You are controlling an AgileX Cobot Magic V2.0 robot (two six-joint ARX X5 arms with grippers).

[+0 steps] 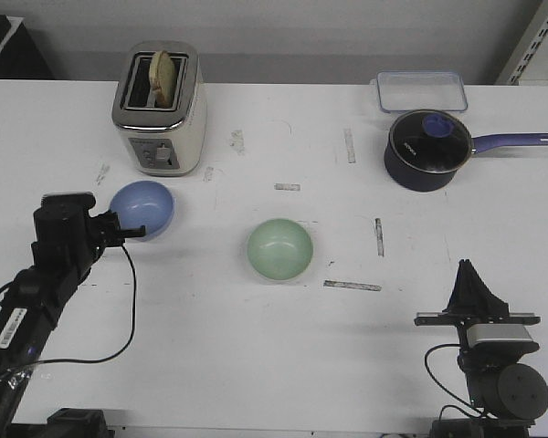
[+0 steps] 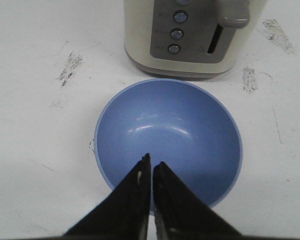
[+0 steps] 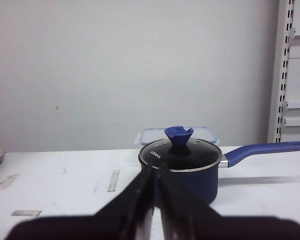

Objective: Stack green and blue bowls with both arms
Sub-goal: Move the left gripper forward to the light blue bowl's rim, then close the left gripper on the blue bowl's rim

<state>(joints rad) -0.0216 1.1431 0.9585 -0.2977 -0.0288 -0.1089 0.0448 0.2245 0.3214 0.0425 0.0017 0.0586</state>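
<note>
Blue bowl (image 1: 142, 208) lay just beside the left gripper (image 1: 128, 230) at its two o'clock, fingers pressed together holding nothing, the right gripper (image 1: 468, 269) likewise closed far off.

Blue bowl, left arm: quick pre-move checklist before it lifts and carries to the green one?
1. Left gripper shut on the blue bowl rim: not ok; the fingers are closed on nothing, clear of the rim.
2. Blue bowl upright: ok, it sits flat on the table.
3. Room from the toaster: ok, a gap shows between it and the bowl.
4. Green bowl upright, empty, unobstructed: ok.
5. Right gripper clear of the carry path: ok, parked at the near right edge, fingers together.
6. Saucepan out of the way: ok, far right.
</note>
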